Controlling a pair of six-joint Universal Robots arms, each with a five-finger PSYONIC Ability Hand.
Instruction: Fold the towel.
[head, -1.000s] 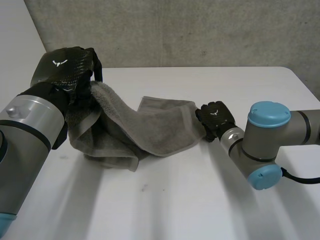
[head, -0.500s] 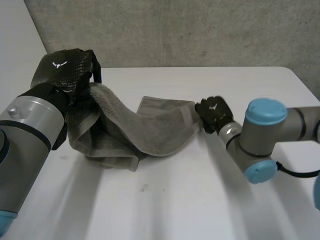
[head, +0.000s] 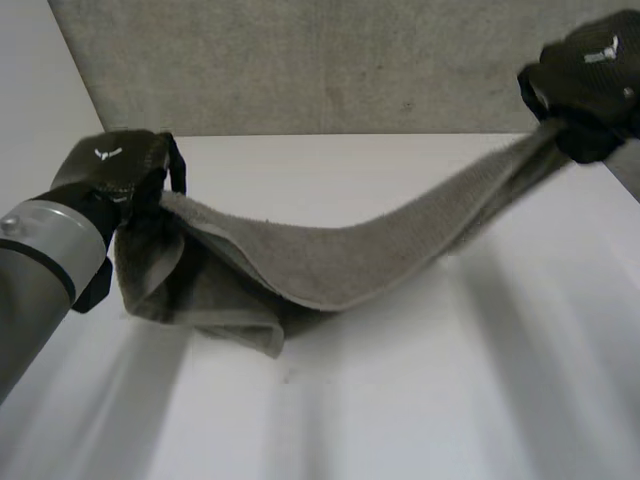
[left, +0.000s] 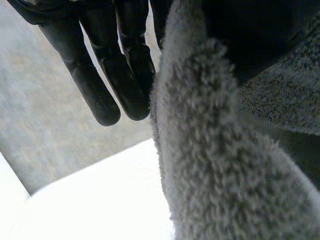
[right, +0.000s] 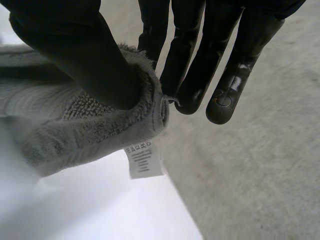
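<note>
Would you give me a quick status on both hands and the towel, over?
Left hand shut on towel end. Right hand pinches opposite corner, high. Towel sags between, low fold on table.

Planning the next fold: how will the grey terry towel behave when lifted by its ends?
Probably floppy: the grey terry towel sags in a curve between the left hand and right hand, folds bunched low. Likely not slippery: its fuzzy pile sits pinched under the right hand's thumb.

Finish check: grey terry-cloth towel (head: 330, 262) rough, matt looped pile; black right hand (right: 192, 50) smooth, semi-gloss plastic; white table (head: 420, 400) smooth, matt.
</note>
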